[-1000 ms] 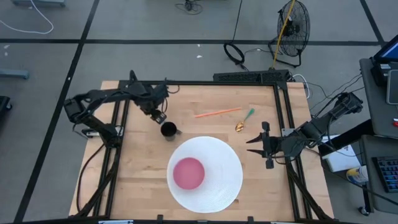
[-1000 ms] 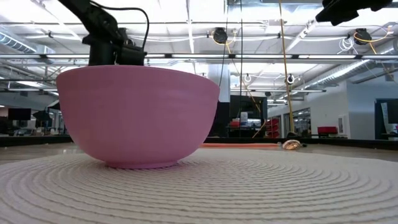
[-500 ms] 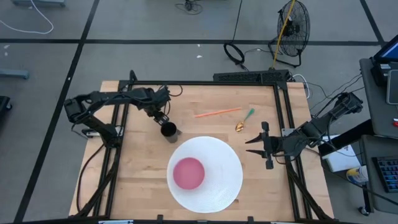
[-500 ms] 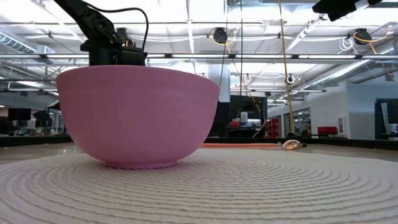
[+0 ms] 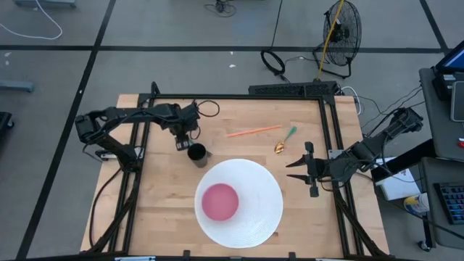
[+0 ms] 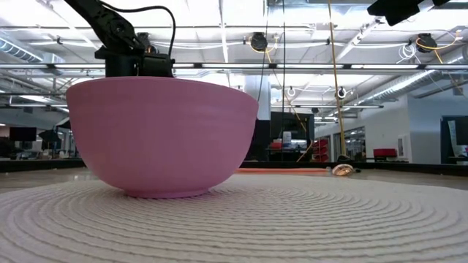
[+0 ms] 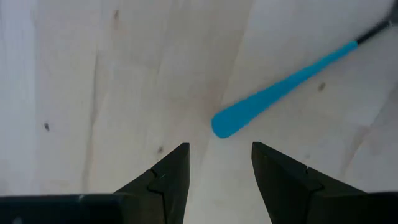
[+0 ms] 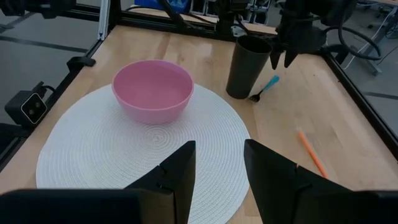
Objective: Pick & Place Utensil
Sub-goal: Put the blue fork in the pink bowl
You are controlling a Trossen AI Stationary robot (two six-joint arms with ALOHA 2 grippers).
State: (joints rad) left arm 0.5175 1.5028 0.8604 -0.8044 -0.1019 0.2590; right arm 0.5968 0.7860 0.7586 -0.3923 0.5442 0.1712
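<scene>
Hovering with parted, empty fingers, left gripper (image 7: 216, 163) facing the slim blue plastic utensil handle (image 7: 283, 90), its rounded end just ahead, long axis slanting away toward the dark cup (image 8: 247, 66); right gripper (image 8: 216, 163) waiting farther off, also parted.

I count one pink bowl (image 5: 220, 201) and one white placemat (image 5: 255, 217). One dark cup (image 5: 196, 151) stands on the wood. Utensils: one with a blue handle (image 7: 283, 90) by the cup, one orange stick (image 5: 253, 131), and one green-handled piece with a gold head (image 5: 284, 142) — three loose on the table as far as I can see. Two arms, so two grippers: left gripper (image 5: 181, 142) and right gripper (image 5: 299, 170).
</scene>
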